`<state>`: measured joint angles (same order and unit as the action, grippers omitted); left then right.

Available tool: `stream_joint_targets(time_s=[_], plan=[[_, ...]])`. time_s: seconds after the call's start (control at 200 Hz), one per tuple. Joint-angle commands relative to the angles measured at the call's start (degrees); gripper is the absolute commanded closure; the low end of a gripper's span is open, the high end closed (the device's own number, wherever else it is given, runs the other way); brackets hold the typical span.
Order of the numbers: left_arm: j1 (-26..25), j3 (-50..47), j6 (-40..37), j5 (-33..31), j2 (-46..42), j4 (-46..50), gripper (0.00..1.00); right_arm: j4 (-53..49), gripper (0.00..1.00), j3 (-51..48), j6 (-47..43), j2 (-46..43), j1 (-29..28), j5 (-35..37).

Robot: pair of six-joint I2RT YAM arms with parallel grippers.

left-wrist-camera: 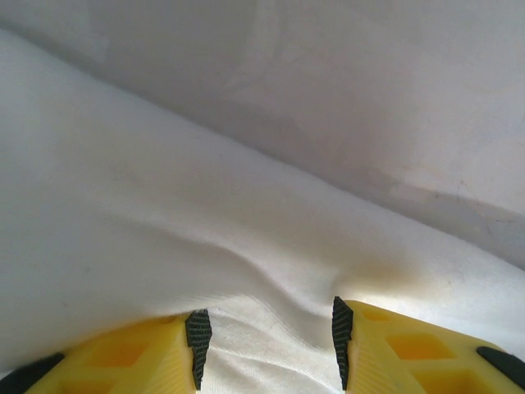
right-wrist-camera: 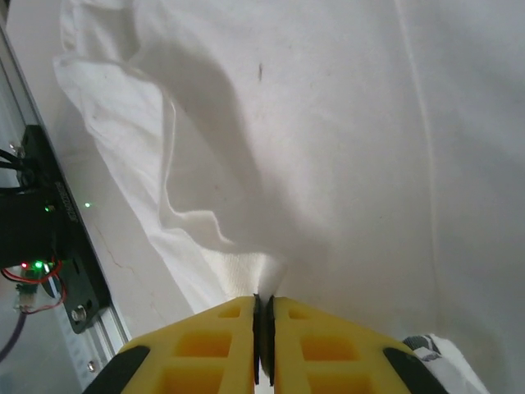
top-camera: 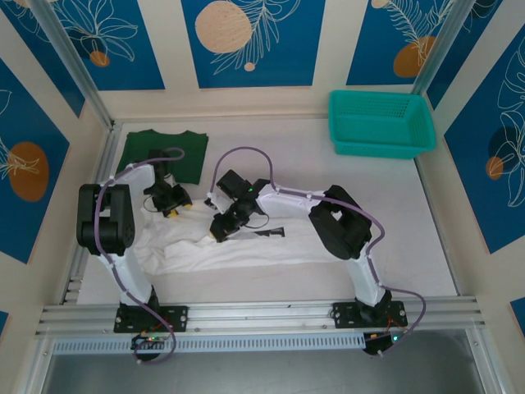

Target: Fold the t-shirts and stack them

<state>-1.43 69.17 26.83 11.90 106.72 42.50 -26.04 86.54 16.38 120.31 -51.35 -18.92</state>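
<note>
The white t-shirt (top-camera: 271,250) lies crumpled across the middle of the table, its small black print (top-camera: 269,232) facing up. My right gripper (top-camera: 220,232) is at the shirt's left part and is shut on a pinched fold of the white cloth (right-wrist-camera: 246,263); the yellow jaws (right-wrist-camera: 262,300) meet with fabric between them. My left gripper (top-camera: 174,205) is low over the shirt's upper left edge. Its jaws (left-wrist-camera: 267,316) stand apart, with white cloth (left-wrist-camera: 246,246) bulging between the pads. The dark green t-shirt (top-camera: 160,149) lies folded flat at the back left.
A teal mesh basket (top-camera: 379,123) stands at the back right corner. An aluminium rail (top-camera: 262,312) runs along the near edge, seen close by as the rail (right-wrist-camera: 49,222) in the right wrist view. Bare table (top-camera: 369,197) shows right of the shirt.
</note>
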Motion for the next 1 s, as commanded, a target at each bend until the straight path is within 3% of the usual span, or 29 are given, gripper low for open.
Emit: stream_joint_targets(time_s=[0.0,0.35,0.57,0.735,0.84,0.995], plan=[[-0.24,1.17,-1.22,-2.7,1.39,1.44,0.53,-0.01,0.84,-4.47,-3.05,-1.16,-0.62,1.67],[-0.24,3.05,-0.99,-1.48,-1.71,2.1,0.47,4.64,0.57,-17.2,1.77,-12.49,-0.37,7.37],[-1.69,5.31,-1.67,0.1,-9.2,4.74,0.44,7.06,0.56,-20.05,7.09,-19.79,2.08,7.55],[-8.4,-0.65,-2.59,3.93,-15.08,4.47,0.45,5.39,0.58,-19.14,15.81,-21.18,9.1,7.91],[-11.41,-6.84,-0.72,0.93,-16.21,3.95,0.45,2.06,0.58,-19.52,21.23,-21.6,15.85,12.18],[-11.48,-15.31,5.05,-4.32,-16.76,-1.17,0.41,-2.42,0.58,-22.03,25.97,-19.68,25.67,14.22]])
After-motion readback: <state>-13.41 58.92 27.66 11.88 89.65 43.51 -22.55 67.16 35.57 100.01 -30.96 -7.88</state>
